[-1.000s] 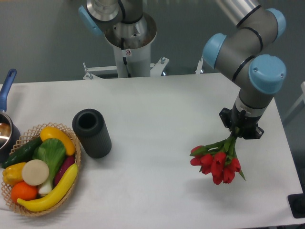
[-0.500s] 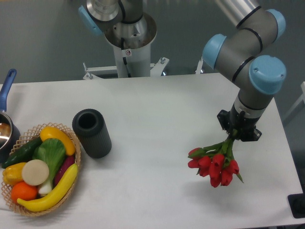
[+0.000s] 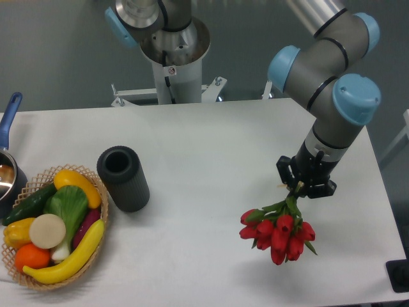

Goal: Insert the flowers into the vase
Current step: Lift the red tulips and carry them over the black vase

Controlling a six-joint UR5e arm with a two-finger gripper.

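I see bare table (image 3: 211,160) between the gripper (image 3: 299,187), which is closed on the stems of the flowers (image 3: 276,231), and the vase (image 3: 123,178); nothing stands on that stretch. The vase's round mouth faces up and is unblocked from above. The basket (image 3: 102,211) of vegetables sits just beside the vase on its left, closing that side. The pot (image 3: 9,169) stands at the far left edge, behind the basket. The robot base column (image 3: 172,64) rises behind the table's rear edge, well apart from the vase.
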